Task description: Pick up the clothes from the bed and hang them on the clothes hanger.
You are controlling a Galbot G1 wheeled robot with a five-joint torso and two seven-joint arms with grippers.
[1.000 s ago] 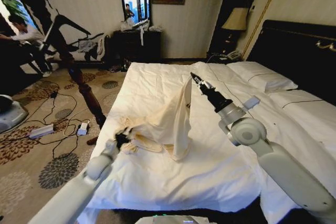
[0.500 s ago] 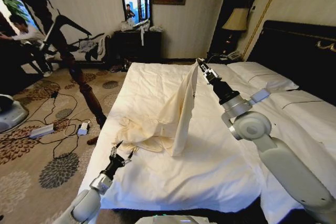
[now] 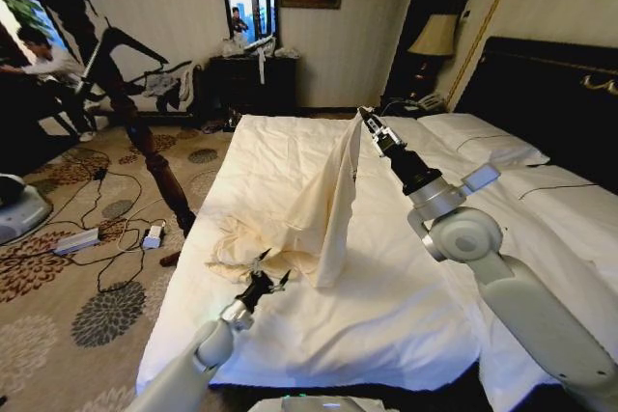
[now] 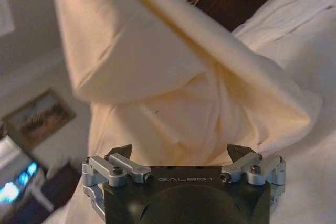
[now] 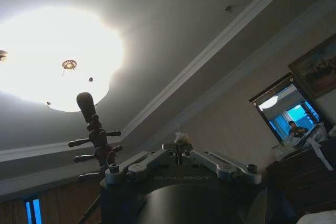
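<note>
**A:** What's on my head view?

**B:** I've got the right gripper (image 3: 365, 121) raised over the middle of the bed (image 3: 406, 315), its fingers pinched on one end of the clothes (image 3: 314, 209). The cream cloth hangs from there in a long fold and spreads out on the duvet toward the bed's left edge. My left gripper (image 3: 266, 272) sits low near the foot of the bed, just beside the crumpled lower part of the cloth, fingers spread and not holding anything. The dark wooden coat stand (image 3: 145, 142) leans over the carpet off the bed's left side.

**A:** And the left wrist?

**B:** The left gripper (image 4: 181, 153) has both fingers (image 4: 122, 153) set wide apart, and the clothes (image 4: 173, 93) rise right in front of them in a draped cone above the white duvet (image 4: 310, 177).

**A:** Right wrist?

**B:** The right gripper (image 5: 181, 148) points at the ceiling, fingers pressed together on a small tuft of cloth. The coat stand (image 5: 94, 135) top shows beside it, under the ceiling lamp (image 5: 58, 61).
</note>
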